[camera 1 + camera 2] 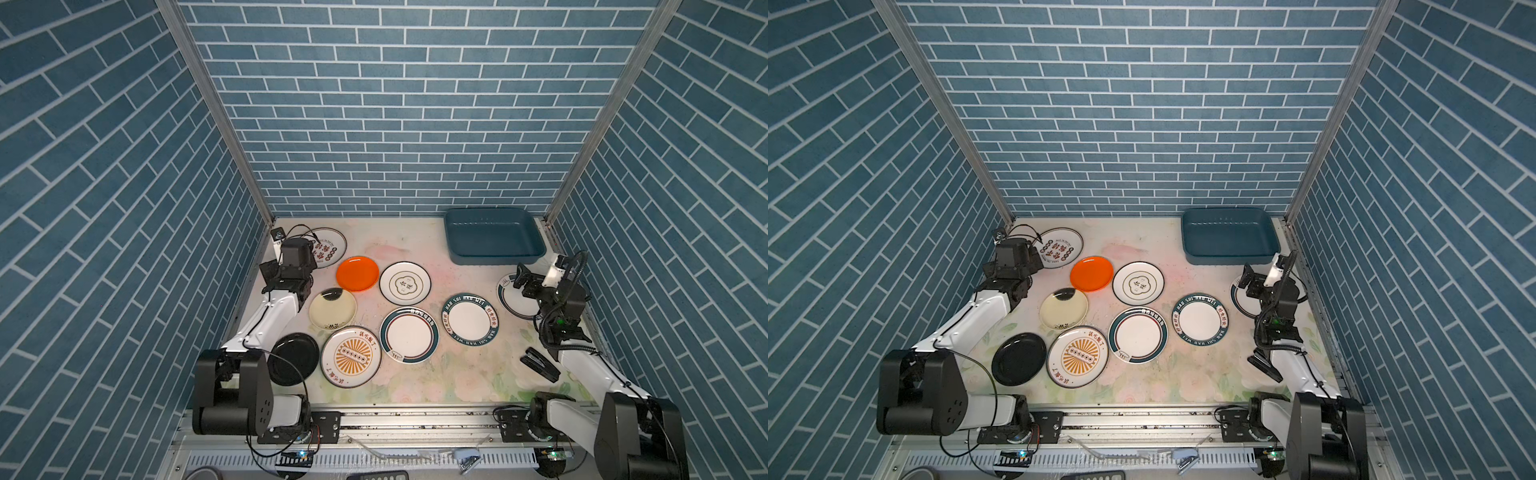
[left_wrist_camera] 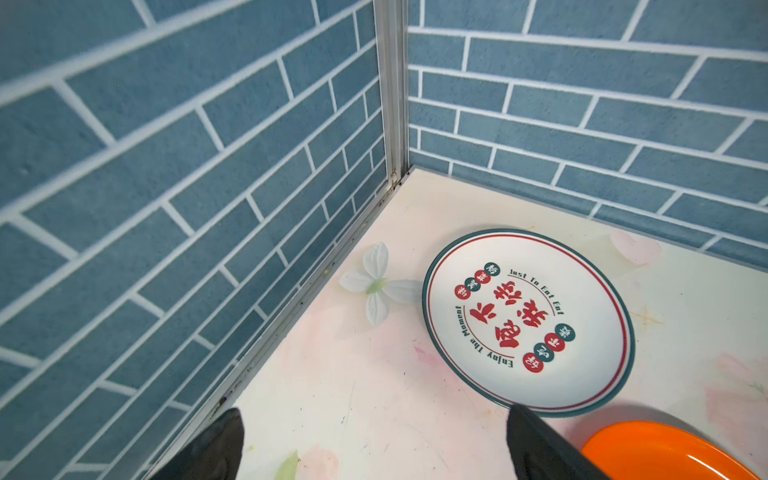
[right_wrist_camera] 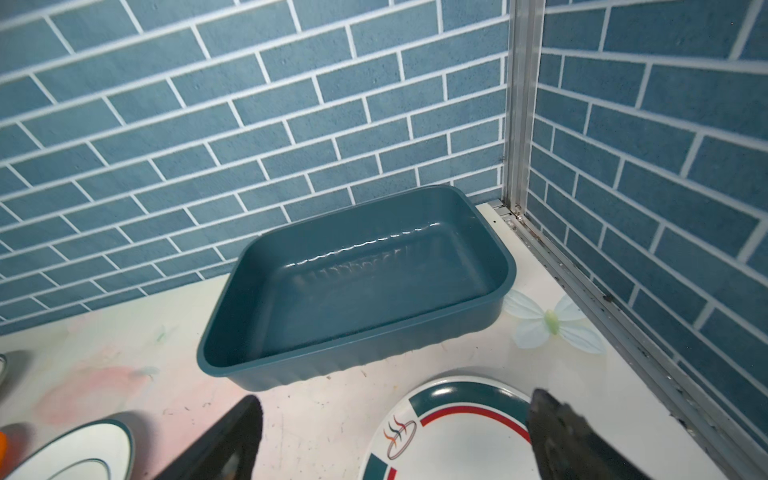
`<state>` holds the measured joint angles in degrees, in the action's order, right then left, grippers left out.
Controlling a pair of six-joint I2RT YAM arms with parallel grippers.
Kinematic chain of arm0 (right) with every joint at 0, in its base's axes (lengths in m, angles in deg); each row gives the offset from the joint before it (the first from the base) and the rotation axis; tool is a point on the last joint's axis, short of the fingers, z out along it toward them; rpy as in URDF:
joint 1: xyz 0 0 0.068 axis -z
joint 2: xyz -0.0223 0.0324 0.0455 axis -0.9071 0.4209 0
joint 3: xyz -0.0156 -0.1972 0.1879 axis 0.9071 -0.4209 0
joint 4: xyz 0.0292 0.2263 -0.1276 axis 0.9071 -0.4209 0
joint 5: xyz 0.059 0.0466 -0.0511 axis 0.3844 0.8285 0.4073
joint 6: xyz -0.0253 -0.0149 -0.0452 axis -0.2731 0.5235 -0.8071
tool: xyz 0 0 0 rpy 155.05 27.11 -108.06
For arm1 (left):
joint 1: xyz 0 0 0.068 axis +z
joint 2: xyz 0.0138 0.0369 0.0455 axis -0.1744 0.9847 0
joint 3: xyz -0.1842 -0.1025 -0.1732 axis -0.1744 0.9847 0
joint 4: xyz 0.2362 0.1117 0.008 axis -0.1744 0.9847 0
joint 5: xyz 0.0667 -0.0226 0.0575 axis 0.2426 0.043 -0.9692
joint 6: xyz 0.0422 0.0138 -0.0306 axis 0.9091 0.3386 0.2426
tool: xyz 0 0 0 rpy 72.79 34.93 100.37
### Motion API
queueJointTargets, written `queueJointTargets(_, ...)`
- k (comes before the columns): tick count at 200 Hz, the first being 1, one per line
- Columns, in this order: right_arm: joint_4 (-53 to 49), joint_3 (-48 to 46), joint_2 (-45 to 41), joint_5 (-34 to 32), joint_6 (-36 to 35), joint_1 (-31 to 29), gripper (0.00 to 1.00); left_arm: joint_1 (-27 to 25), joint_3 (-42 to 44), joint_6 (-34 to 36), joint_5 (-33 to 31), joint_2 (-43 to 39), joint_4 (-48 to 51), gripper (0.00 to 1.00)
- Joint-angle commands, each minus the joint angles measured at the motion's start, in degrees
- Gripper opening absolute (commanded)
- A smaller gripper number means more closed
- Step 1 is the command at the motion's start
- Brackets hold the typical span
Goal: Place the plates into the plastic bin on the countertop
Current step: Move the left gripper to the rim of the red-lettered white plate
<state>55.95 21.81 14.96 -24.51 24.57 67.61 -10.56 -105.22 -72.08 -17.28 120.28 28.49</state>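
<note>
Spread left claw (image 2: 374, 415) hovers beside lettered plate (image 2: 528, 324); spread right claw (image 3: 397, 399) faces plastic bin (image 3: 353, 365).

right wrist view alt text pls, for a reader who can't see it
An empty dark teal plastic bin sits on the floral countertop near a corner of blue brick-pattern walls. Nearer the camera, the open right gripper frames a white plate with a teal and red band.

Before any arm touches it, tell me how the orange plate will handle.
The orange plate looks rigid and glossy, so it is probably slippery to grip. It lies flat on the countertop, so if pushed it would likely slide, not tip.
</note>
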Motion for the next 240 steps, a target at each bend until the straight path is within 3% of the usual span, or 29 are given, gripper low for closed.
queueJointTargets(1, -5.73, 1.64, -3.25, 1.24, 9.31, -0.30, 0.99, 2.27, -2.86, -5.14, 7.01, 2.88, 6.77, 1.00)
queueJointTargets(19, -15.20, 5.71, -3.39, 7.05, 12.15, -0.31, 0.99, 4.19, -5.46, -7.75, 12.96, 4.73, 8.29, 1.00)
queueJointTargets(44, -16.20, 5.55, -3.46, 14.44, 15.10, -0.23, 0.99, 6.37, -8.99, -11.14, 20.01, 7.92, 9.62, 0.99)
queueJointTargets(74, -18.98, 4.99, -4.27, 16.72, 15.77, -0.30, 0.99, 7.41, -13.65, -11.83, 24.01, 12.22, 11.07, 1.00)
queueJointTargets(111, -22.22, 4.08, -6.08, 22.11, 18.32, -0.32, 0.99, 11.15, -18.31, -14.35, 34.52, 18.26, 11.16, 0.98)
queueJointTargets(153, -26.88, 1.94, -12.14, 26.29, 19.31, -0.31, 0.99, 14.28, -24.46, -14.57, 45.65, 26.57, 12.93, 0.89)
queueJointTargets(227, -36.06, 0.79, -19.97, 30.87, 18.80, -0.29, 0.99, 15.80, -29.46, -13.20, 49.78, 35.76, 15.36, 0.74)
queueJointTargets(240, -36.63, 0.22, -20.76, 31.53, 18.69, -0.28, 0.99, 16.10, -29.60, -13.87, 50.22, 36.90, 14.72, 0.66)
